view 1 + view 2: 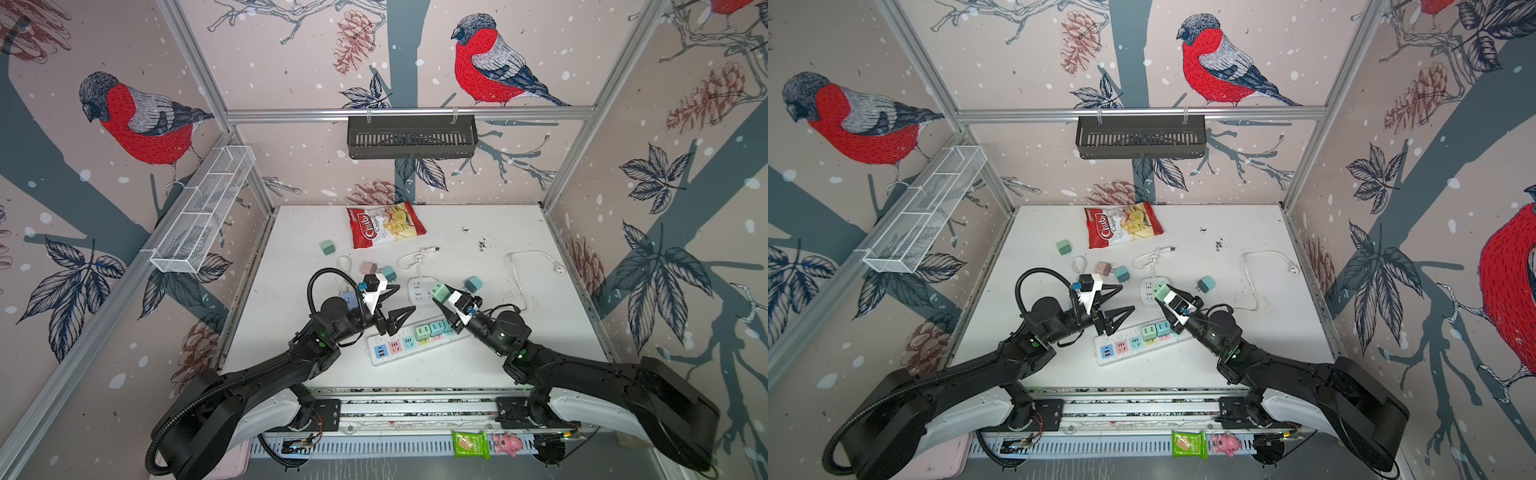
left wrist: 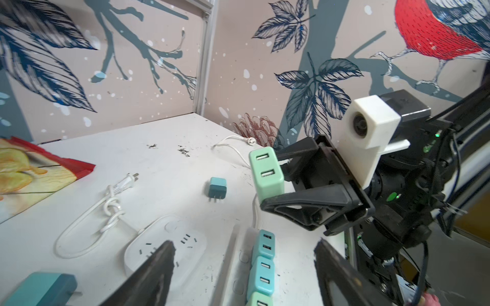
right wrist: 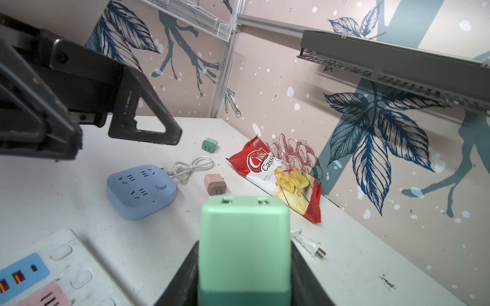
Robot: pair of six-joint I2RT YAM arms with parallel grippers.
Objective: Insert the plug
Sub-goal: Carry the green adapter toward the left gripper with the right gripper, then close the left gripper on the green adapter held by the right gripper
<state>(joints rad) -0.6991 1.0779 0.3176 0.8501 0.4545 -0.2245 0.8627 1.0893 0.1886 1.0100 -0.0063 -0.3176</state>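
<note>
- Watching from the remote station, I find in both top views the right gripper [image 1: 444, 300] clamped on the mint plug [image 1: 438, 291]. The plug is lifted clear of the bench [image 1: 519, 332]. It overlaps the edge of the white socket block [image 1: 417, 291], on the far side of the power strip [image 1: 380, 353].
- In the same views the left gripper [image 1: 406, 297] stands wide with nothing between its fingers. It is near the strip's far edge and apart from the mint plug.
- Also in those views, a seated green plug [image 1: 423, 332] and a seated teal plug [image 1: 436, 328] occupy neighbouring sockets of the strip. The pink and blue sockets beside them are free. A chips bag [image 1: 384, 224] lies at the rear of the bench.
- In the left wrist view, this arm's two fingers frame a wide gap, with the strip and a row of three seated plugs showing through it. Beyond, the right gripper grips the mint plug by its sides, with both USB ports facing this camera. I cannot see its prongs. A loose teal plug [image 2: 218, 188] lies on the bench behind.
- In the right wrist view, the mint plug sits squarely between this arm's fingers, USB ports pointing away. Ahead on the bench lie a blue socket block [image 3: 140, 190], a pink plug [image 3: 214, 184] and a small green plug [image 3: 209, 145]. The left gripper's fingers hang above them.
</note>
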